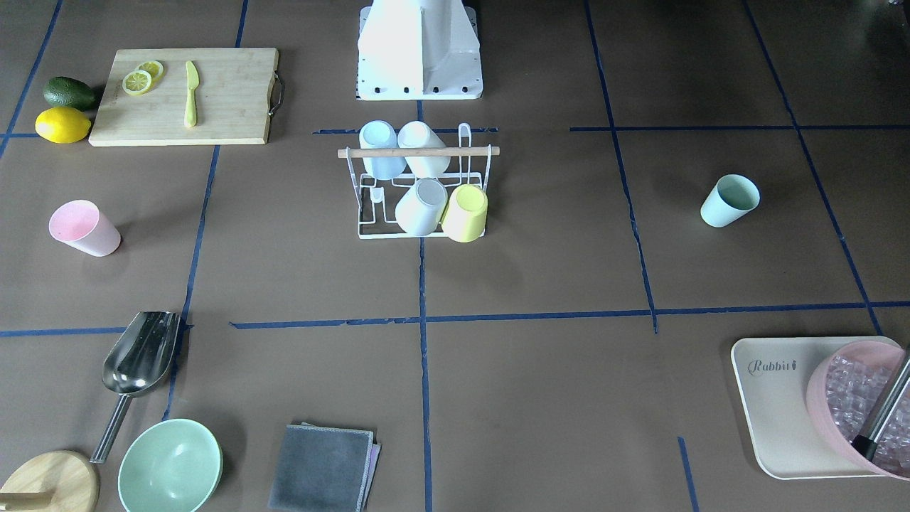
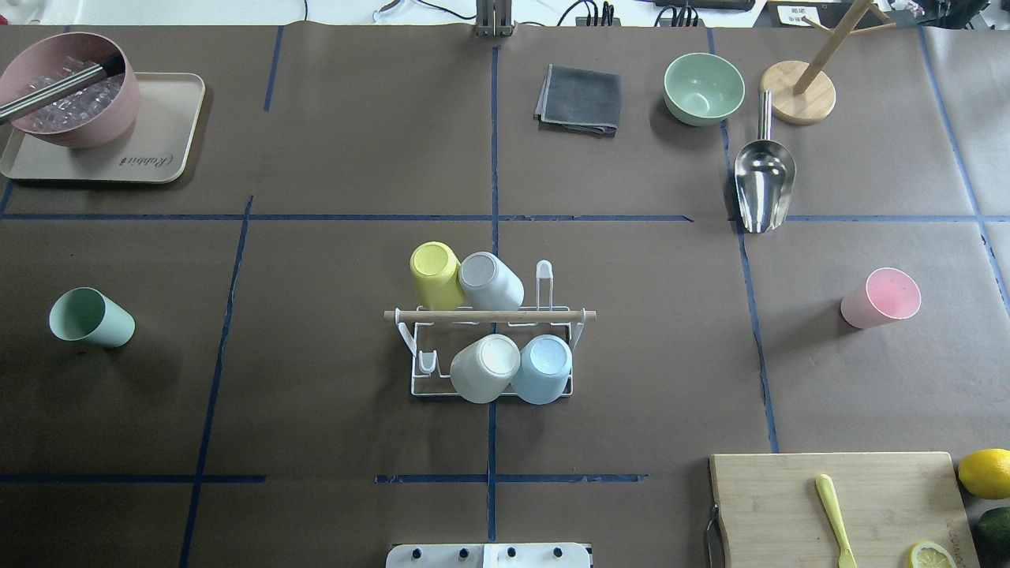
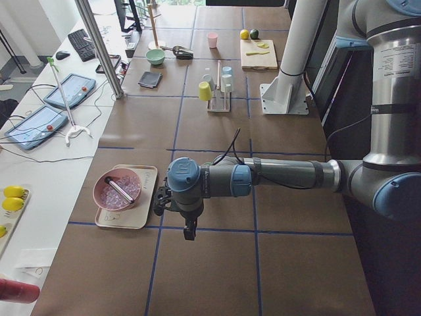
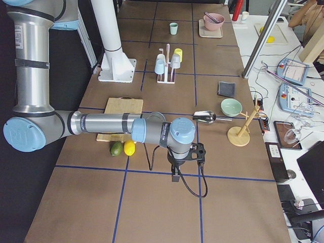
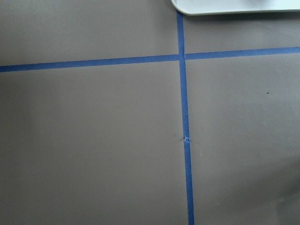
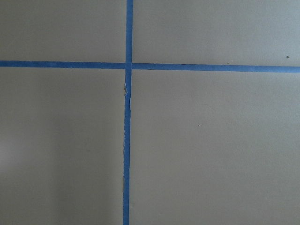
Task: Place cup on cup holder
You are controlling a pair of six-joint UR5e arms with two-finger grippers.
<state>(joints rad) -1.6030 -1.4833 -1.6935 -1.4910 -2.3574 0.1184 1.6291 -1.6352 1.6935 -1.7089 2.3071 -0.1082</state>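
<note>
The white wire cup holder (image 1: 419, 151) with a wooden rod stands at the table's middle, also in the overhead view (image 2: 489, 315). Several cups hang on it: yellow, grey, white and light blue. A green cup (image 1: 730, 200) (image 2: 91, 317) stands alone on the robot's left side. A pink cup (image 1: 84, 227) (image 2: 881, 297) stands alone on the right side. My left gripper (image 3: 189, 230) hangs over the table's left part near the tray. My right gripper (image 4: 175, 174) hangs over the right part. Both show only in side views, so I cannot tell whether they are open or shut.
A beige tray (image 2: 150, 158) holds a pink bowl of ice (image 2: 71, 91) at far left. A grey cloth (image 2: 580, 99), green bowl (image 2: 704, 87), metal scoop (image 2: 763, 185) and wooden stand (image 2: 798, 99) lie far right. A cutting board (image 2: 828, 505), lemon (image 2: 985, 472) and avocado (image 1: 69, 92) sit near right.
</note>
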